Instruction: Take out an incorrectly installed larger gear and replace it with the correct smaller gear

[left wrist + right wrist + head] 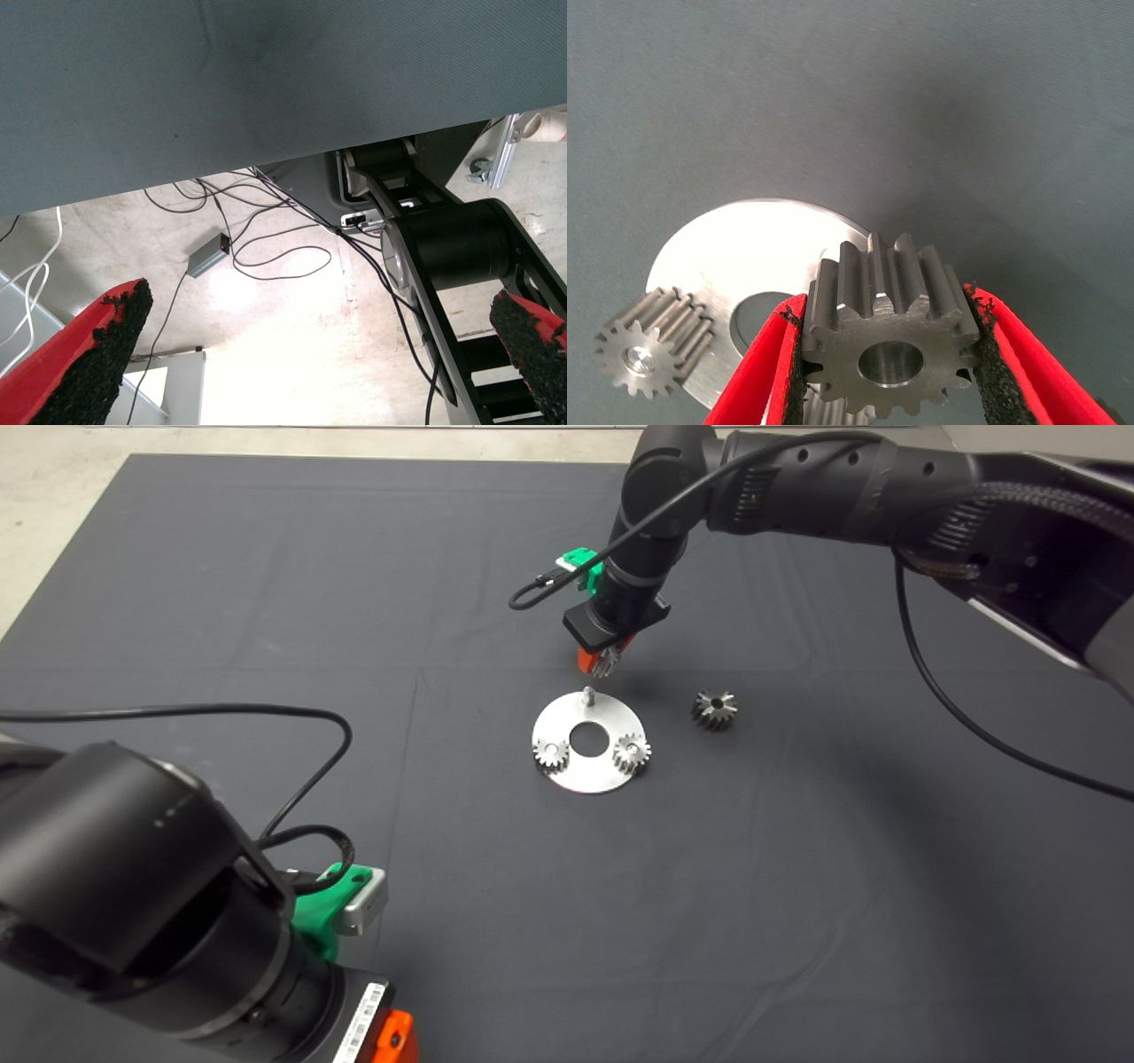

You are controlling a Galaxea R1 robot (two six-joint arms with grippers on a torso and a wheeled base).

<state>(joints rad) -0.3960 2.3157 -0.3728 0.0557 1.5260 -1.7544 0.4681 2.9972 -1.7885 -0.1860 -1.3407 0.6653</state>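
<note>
My right gripper (604, 660) hangs just above and behind the round steel plate (589, 776), shut on the smaller gear (608, 662). Close up in the right wrist view, that fine-toothed gear (890, 332) sits between the two black pads, bore facing the camera, over the plate (757, 239). A bare pin (586, 693) stands at the plate's far edge, just below the held gear. Two small gears (550, 754) (631, 752) sit on the plate's other pins. The larger gear (714, 709), with long pointed teeth, lies on the mat to the right of the plate.
My left gripper (319, 301) waits open at the mat's near left corner, its wrist view looking past the mat edge at floor cables and a small grey box (209, 258). The right arm's black cable (957, 708) hangs over the mat's right side.
</note>
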